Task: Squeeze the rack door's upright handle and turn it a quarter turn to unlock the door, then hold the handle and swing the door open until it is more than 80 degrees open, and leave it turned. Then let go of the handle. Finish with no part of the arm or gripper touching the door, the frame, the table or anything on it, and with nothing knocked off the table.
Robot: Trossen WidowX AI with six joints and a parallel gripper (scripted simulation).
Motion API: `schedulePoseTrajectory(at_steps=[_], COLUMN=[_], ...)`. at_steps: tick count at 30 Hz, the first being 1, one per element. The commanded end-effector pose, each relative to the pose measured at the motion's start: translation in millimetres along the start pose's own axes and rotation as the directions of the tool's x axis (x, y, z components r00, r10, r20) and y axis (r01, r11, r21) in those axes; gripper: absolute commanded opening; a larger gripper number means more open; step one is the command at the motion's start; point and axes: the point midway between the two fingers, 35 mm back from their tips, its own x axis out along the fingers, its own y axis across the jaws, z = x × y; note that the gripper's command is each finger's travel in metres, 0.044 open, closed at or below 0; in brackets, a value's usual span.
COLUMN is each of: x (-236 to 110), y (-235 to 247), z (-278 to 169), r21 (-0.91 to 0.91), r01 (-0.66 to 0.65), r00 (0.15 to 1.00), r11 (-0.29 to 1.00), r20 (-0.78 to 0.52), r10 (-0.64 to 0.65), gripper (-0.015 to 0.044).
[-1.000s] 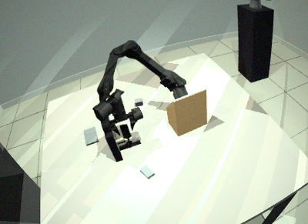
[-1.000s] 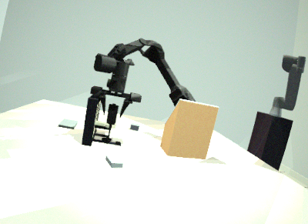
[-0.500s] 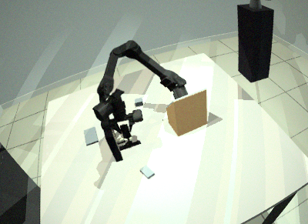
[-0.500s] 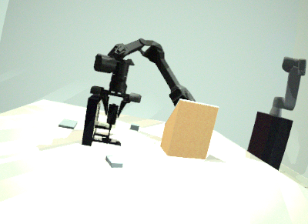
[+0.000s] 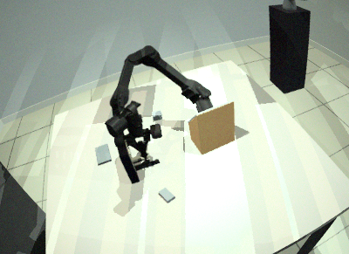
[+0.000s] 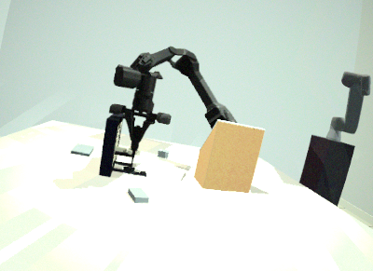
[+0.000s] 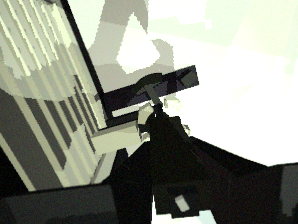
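The rack (image 5: 126,164) (image 6: 109,147) stands upright as a narrow dark panel left of the arm. Its pale slatted side (image 7: 30,107) fills the left of the wrist view. A dark low bar (image 7: 187,80) (image 5: 148,164) reaches out beside it. My gripper (image 7: 168,145) (image 6: 135,142) points down close beside the rack, shut on the dark upright handle (image 7: 172,162), with one finger on each side of it. The fingers hide part of the handle. How far the handle is turned and how far the door stands open cannot be told clearly.
A tan box (image 5: 214,129) (image 6: 233,156) stands right, by the arm's base. Flat grey-blue blocks lie left of the rack (image 5: 103,154) (image 6: 82,150) and in front (image 5: 167,195) (image 6: 138,195). A small grey block (image 5: 157,115) (image 6: 162,154) lies behind. A black pedestal (image 5: 290,49) (image 6: 327,169) stands beyond the table.
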Motion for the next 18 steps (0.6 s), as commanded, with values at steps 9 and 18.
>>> schedulePoseTrajectory(at_steps=[9,18], x=[0,0], y=[-6,-14], z=[5,11], r21=[-0.188,-0.378], r01=[0.000,0.001], r00=[1.000,1.000], r11=[0.982,0.926], r20=[0.005,0.005], r10=[0.001,0.001], gripper=[0.0012,0.0012])
